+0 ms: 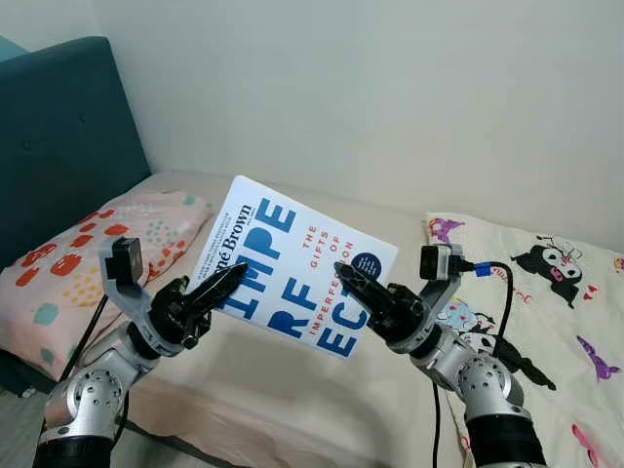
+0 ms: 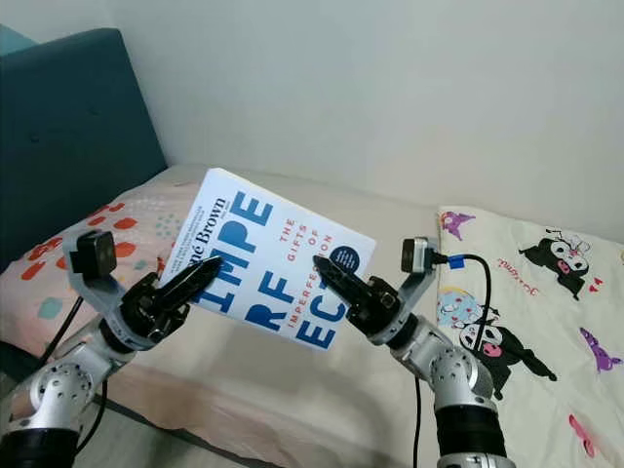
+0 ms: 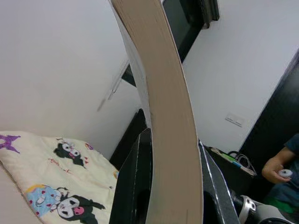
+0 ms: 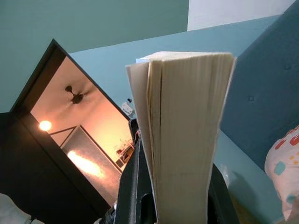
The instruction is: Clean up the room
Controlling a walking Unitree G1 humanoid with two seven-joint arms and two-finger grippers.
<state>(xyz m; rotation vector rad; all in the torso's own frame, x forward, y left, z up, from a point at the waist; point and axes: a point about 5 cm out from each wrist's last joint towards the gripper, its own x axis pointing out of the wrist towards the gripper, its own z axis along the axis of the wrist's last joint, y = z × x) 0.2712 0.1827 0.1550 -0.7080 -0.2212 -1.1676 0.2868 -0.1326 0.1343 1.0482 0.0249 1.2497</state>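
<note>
The bed [image 1: 292, 390] lies below and beyond both grippers. A teal headboard [image 1: 58, 136] stands beyond the left gripper. A cartoon-print blanket [image 1: 556, 292] lies beside the right gripper, on its outer side; a spotted pillow [image 1: 88, 253] lies beyond the left gripper, against the headboard. The book [image 1: 292, 278], white with blue lettering, is held tilted in the air between the grippers, above the bed. The left gripper [image 1: 226, 284] is clamped on the book's left edge. The right gripper [image 1: 347, 275] is clamped on its right edge.
</note>
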